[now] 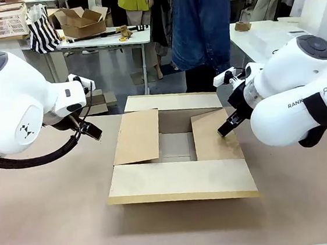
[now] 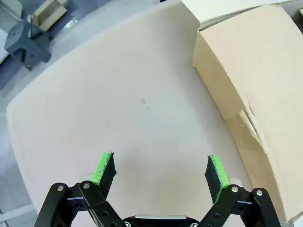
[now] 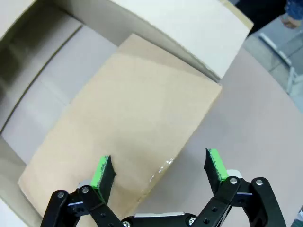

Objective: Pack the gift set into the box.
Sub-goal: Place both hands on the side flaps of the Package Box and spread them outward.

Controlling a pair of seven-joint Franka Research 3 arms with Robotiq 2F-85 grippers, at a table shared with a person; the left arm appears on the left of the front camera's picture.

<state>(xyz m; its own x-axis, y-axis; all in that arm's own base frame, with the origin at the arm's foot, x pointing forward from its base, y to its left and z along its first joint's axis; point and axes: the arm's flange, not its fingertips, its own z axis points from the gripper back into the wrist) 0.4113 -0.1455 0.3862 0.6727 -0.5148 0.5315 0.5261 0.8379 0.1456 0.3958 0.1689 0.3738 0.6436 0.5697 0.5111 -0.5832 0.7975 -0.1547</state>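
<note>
The box (image 1: 178, 150) is a plain brown cardboard carton at the table's middle, its two side flaps folded partly inward and its front and back flaps outward around a square opening. The gift set is out of view. My left gripper (image 1: 90, 130) hangs open left of the box, above bare tabletop; its green pads (image 2: 105, 166) stand wide apart with nothing between them and the box's side (image 2: 246, 94) to their right. My right gripper (image 1: 227, 126) is open over the box's right flap (image 3: 128, 127), at its outer edge, holding nothing.
A person in a dark blue garment (image 1: 201, 25) stands at the table's far side behind the box. Farther back is a white table (image 1: 108, 37) with an open carton and a striped bag, and a white lattice crate (image 1: 9, 21) on a wood-topped counter to its left.
</note>
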